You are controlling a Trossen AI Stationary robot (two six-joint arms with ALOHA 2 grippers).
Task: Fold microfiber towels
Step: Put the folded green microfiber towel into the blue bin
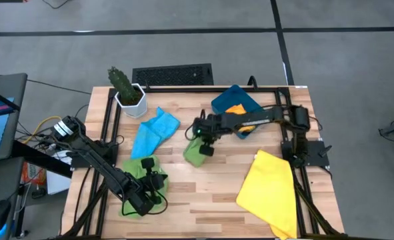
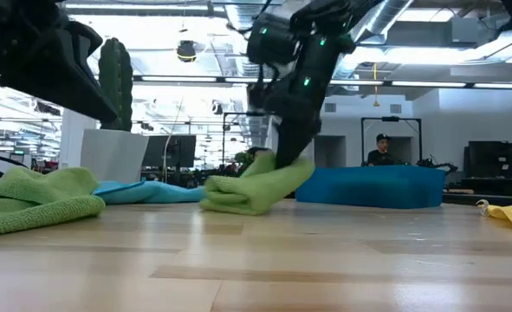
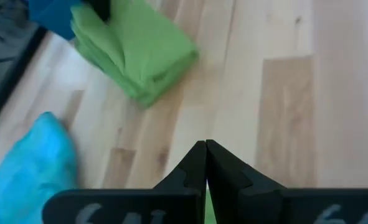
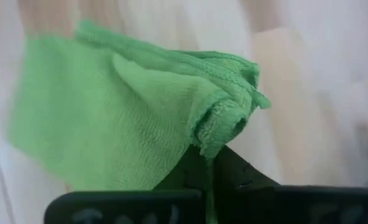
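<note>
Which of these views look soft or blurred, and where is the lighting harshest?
Right wrist view: the green towel pinched in the fingers is fairly crisp, the table behind it washed out and soft. Left wrist view: everything slightly soft. Low view: bright ceiling lights silhouette the arms. High view: evenly lit.

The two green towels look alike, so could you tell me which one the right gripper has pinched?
The folded green towel at mid-table, pinched by the right gripper. The other green towel lies by the left gripper.
</note>
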